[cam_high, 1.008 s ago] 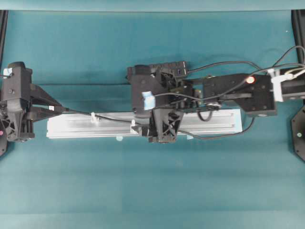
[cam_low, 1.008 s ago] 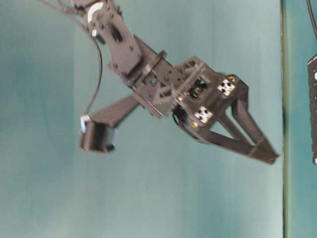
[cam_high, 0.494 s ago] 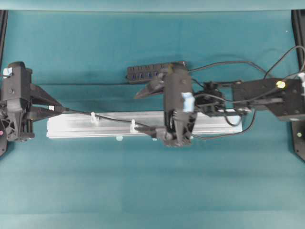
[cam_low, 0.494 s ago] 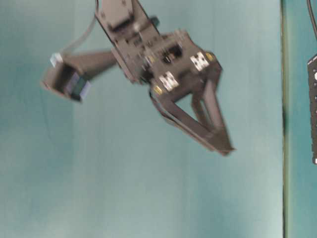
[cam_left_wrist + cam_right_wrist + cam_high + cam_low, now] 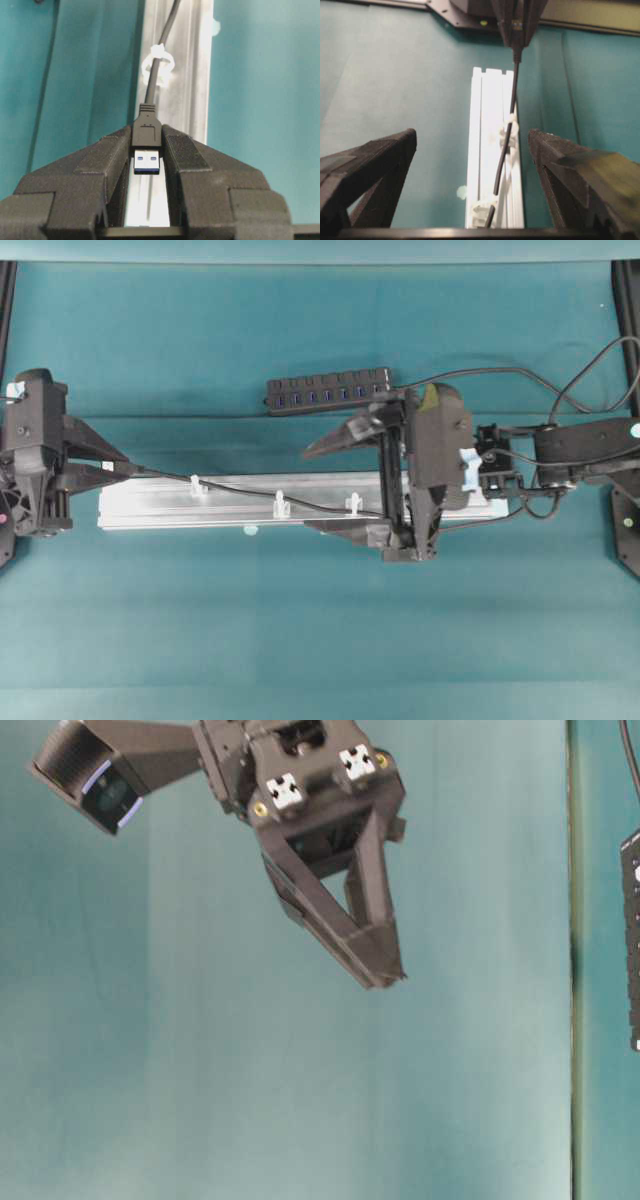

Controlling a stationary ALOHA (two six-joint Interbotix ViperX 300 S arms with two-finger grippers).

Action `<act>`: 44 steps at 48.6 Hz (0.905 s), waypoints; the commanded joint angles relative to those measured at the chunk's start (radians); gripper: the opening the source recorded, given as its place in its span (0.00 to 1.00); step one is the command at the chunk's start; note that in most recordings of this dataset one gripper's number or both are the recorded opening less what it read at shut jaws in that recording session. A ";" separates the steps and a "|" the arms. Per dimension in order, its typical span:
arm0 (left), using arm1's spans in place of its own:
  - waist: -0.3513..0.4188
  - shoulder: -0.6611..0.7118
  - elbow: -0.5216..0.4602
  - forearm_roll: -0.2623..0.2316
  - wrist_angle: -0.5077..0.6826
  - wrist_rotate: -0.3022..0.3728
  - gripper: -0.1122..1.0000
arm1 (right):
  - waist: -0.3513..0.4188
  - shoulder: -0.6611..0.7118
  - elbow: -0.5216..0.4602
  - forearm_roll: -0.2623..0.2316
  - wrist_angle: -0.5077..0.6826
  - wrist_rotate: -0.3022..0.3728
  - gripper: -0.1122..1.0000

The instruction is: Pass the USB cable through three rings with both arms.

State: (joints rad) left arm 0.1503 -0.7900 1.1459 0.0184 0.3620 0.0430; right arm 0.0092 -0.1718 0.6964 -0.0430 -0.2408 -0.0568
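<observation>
Now my left gripper (image 5: 147, 150) pinches the USB cable (image 5: 240, 487) plug at nine o'clock while my right gripper (image 5: 470, 165) hangs spread over the rail (image 5: 150, 502), threading apparently complete.

A flat bench covered in blue-green cloth (image 5: 320, 640) fills the whole view. Soft, even light falls on it. Black frame bars (image 5: 8, 300) stand at 9 and 3 o'clock.
</observation>
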 commanded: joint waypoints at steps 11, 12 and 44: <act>0.000 -0.002 -0.029 -0.002 -0.003 -0.003 0.30 | 0.003 -0.020 -0.011 0.003 -0.009 0.009 0.87; 0.000 -0.002 -0.029 0.000 -0.003 -0.003 0.30 | 0.005 -0.020 -0.011 0.003 -0.011 0.009 0.87; 0.000 0.003 -0.029 0.000 -0.003 -0.003 0.30 | 0.018 -0.040 -0.017 0.003 -0.061 0.038 0.87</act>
State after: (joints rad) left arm 0.1488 -0.7885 1.1443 0.0184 0.3636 0.0414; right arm 0.0215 -0.1902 0.6964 -0.0430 -0.2823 -0.0261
